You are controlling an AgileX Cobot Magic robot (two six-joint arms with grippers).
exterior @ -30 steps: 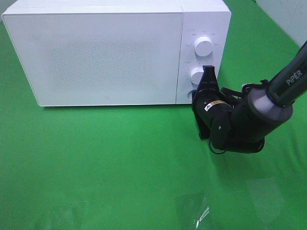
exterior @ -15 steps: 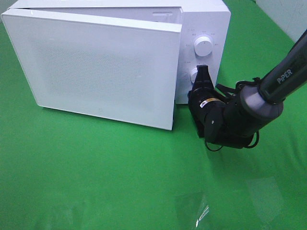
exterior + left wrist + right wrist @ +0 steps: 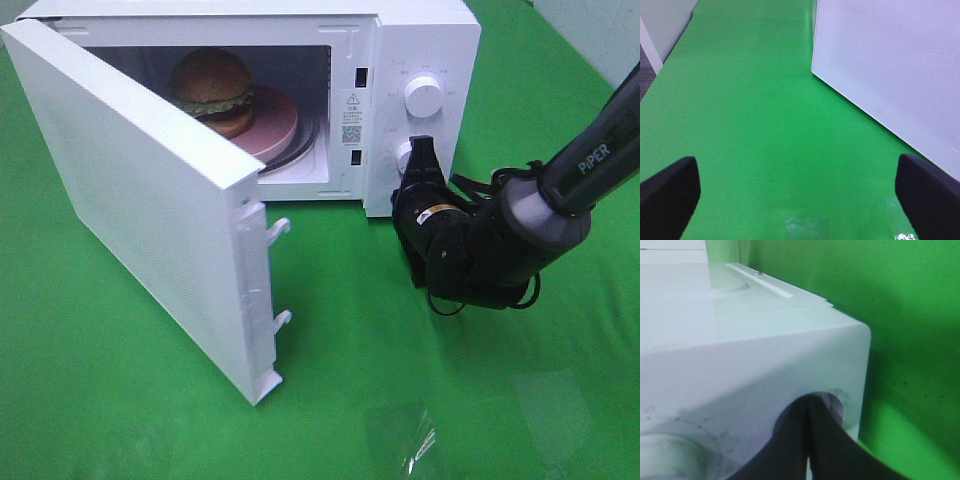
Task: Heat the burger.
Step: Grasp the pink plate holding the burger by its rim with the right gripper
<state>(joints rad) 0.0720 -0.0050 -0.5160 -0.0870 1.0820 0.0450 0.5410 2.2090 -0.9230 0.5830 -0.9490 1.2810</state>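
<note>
A: What has changed over the last second?

B: The flat hinged door of the white box-shaped microwave oven. A second ago it lay flush shut. Half a second ago it stood slightly ajar. Now it has swung wide open towards the left arm's side, with its latch hooks showing at the free edge.

A: And the food?

B: It was hidden before and is in sight now. The round burger, with golden-brown bun, frilly green lettuce, yellow cheese and dark patty, sits inside the cavity on the left part of a round pink plate.

A: The right gripper?

B: It has hardly moved since half a second ago. Its black fingers are pressed together at the tips, close against the white control panel by a small round button. I cannot tell whether they touch it.

A: The left gripper?

B: It is above the green cloth surface with its fingers spread wide and nothing between them. The door's outer face is ahead of it.
</note>
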